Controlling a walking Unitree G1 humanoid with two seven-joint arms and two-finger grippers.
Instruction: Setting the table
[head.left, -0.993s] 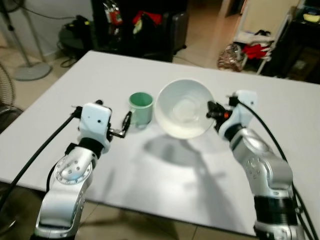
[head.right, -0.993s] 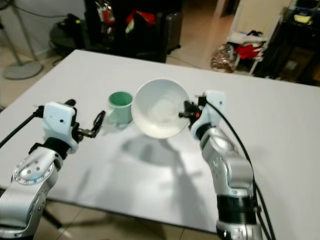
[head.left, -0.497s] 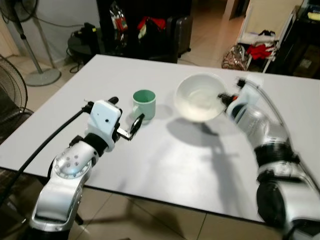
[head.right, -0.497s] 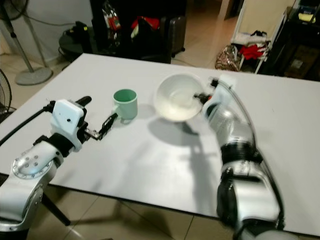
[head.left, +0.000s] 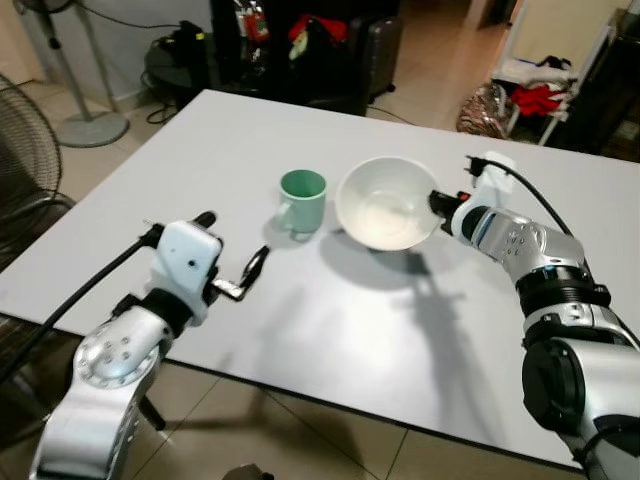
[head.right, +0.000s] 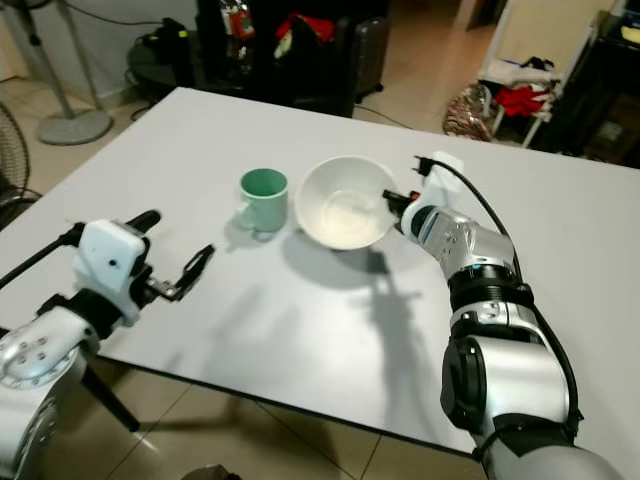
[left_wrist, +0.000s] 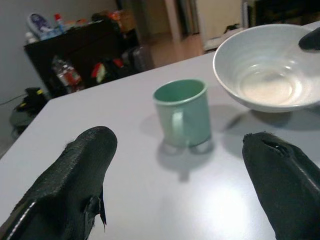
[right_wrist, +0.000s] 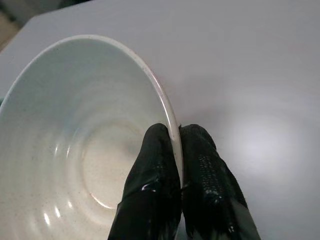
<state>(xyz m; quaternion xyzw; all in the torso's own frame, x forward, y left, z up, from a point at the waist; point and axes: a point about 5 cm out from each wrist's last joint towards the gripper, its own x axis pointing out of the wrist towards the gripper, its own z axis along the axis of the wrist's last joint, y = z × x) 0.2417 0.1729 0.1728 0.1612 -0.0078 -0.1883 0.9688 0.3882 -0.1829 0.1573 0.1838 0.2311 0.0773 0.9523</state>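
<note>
Right arm (head.left: 520, 245) outstretched — bowl (head.left: 385, 205) pinched.

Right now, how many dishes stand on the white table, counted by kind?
Round white ceramic bowl, its rim pinched by the right gripper: 0
Green ceramic mug with a handle, standing free on the white table: 1
Total: 1
</note>
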